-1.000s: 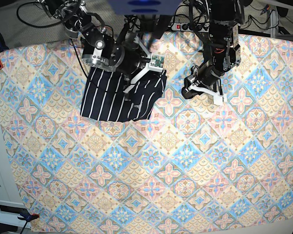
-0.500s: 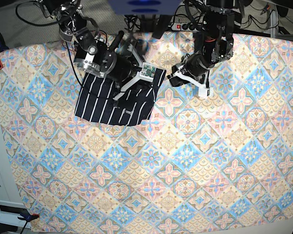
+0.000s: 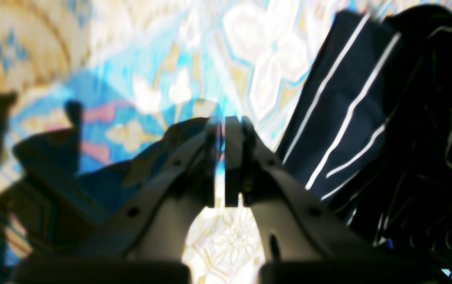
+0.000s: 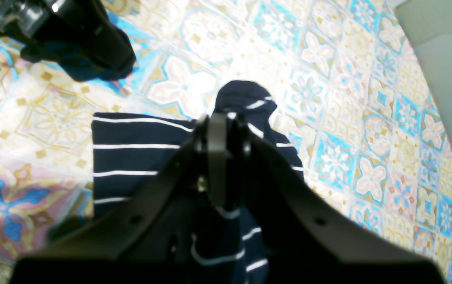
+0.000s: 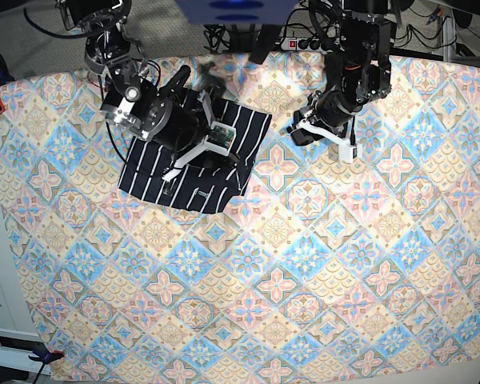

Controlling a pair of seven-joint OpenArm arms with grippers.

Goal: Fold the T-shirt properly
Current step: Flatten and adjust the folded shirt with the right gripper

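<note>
Two arms work over a patterned worktop, and only one of them has the T-shirt in hand. The right pincer is clamped on a bunched fold of the dark pinstriped cloth, its jaws drawn together with fabric pinched between them and a lump of shirt bulging just past the tips. In the base view the shirt lies as a compact, roughly rectangular bundle at the far left of the worktop, its long axis tilted from upper right down to lower left, directly beneath the right arm, which reaches across it with the wrist angled low over the cloth.

The left pincer holds nothing: its jaws stand pressed nearly together, with only bare tablecloth visible beyond them. From this pincer the shirt lies off to one side, its near edge just beside the tips in the left wrist view, and in the base view the left pincer hangs near the bundle's upper right corner without touching it. The right arm is plainly the nearer of the two. Any further smoothing or tucking looks to depend on which way the right arm carries its pinched fold along that tilted axis.
</note>
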